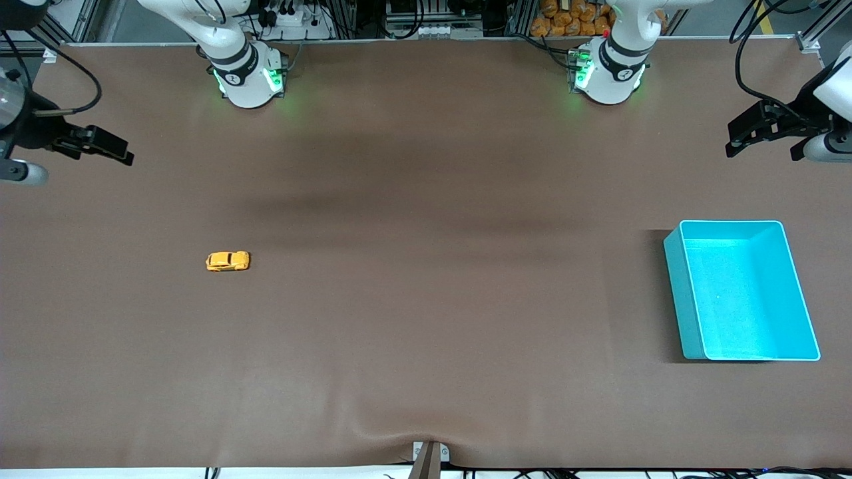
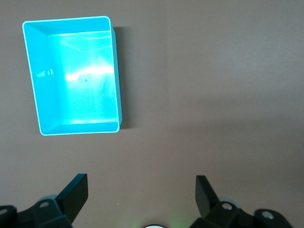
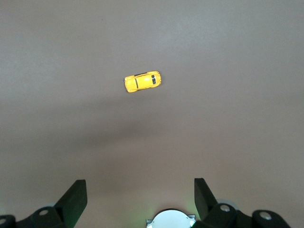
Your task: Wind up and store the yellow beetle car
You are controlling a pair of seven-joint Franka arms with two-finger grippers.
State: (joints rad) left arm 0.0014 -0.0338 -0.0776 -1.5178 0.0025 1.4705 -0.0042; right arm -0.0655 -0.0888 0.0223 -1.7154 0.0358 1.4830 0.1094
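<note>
The yellow beetle car [image 1: 227,261] [image 3: 142,81] stands alone on its wheels on the brown table, toward the right arm's end. The turquoise bin [image 1: 673,293] [image 2: 36,80] sits empty toward the left arm's end. My right gripper [image 1: 123,152] [image 3: 140,190] hangs high over the table's edge at the right arm's end, open and holding nothing, well apart from the car. My left gripper [image 1: 762,152] [image 2: 141,190] hangs high at the left arm's end, open and empty, with the bin below and ahead of it.
A brown mat [image 1: 426,299] covers the whole table and bulges slightly at its near edge by a clamp [image 1: 429,456]. The two arm bases [image 1: 249,76] [image 1: 609,73] stand along the edge farthest from the front camera.
</note>
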